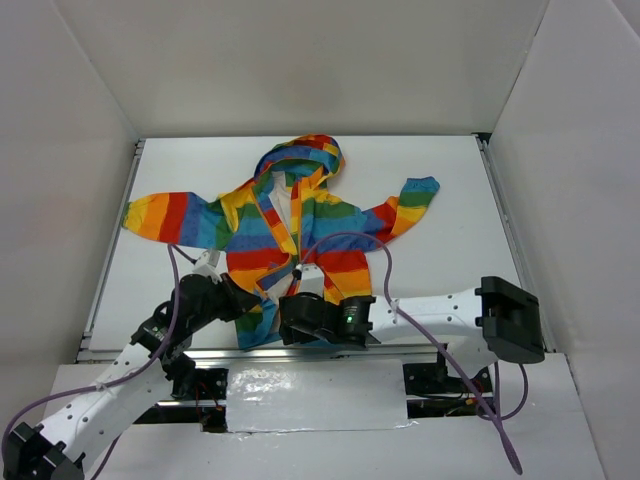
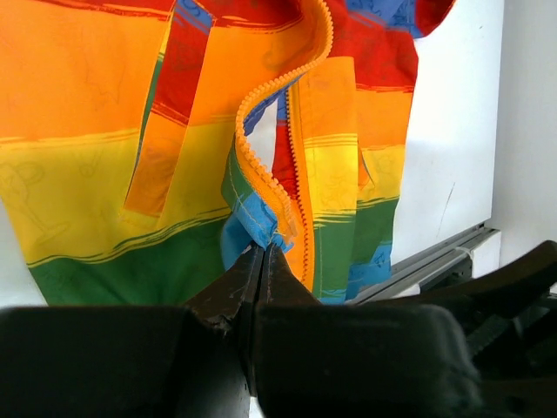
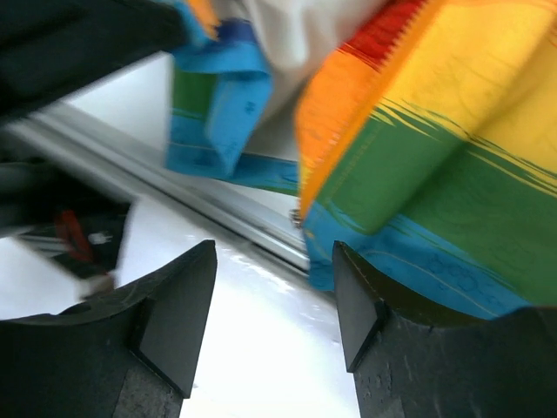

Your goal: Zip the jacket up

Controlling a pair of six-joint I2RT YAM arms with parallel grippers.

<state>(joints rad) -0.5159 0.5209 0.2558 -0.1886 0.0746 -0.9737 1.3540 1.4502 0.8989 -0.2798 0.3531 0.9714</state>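
Note:
The rainbow-striped jacket (image 1: 300,235) lies flat on the white table, hood at the far side, sleeves spread, front open. My left gripper (image 1: 245,298) is at the bottom hem; in the left wrist view it (image 2: 264,252) is shut on the blue hem corner at the foot of the orange zipper (image 2: 261,178), whose two rows of teeth part above. My right gripper (image 1: 290,318) is just right of it, open and empty. In the right wrist view it (image 3: 274,292) hovers over the table's near edge, with the other front panel's blue hem (image 3: 409,252) just beyond the right finger.
A metal rail (image 2: 435,257) runs along the table's near edge, also seen in the right wrist view (image 3: 174,187). White walls (image 1: 60,200) enclose the table on three sides. The right arm's black body (image 2: 513,287) sits close beside my left gripper.

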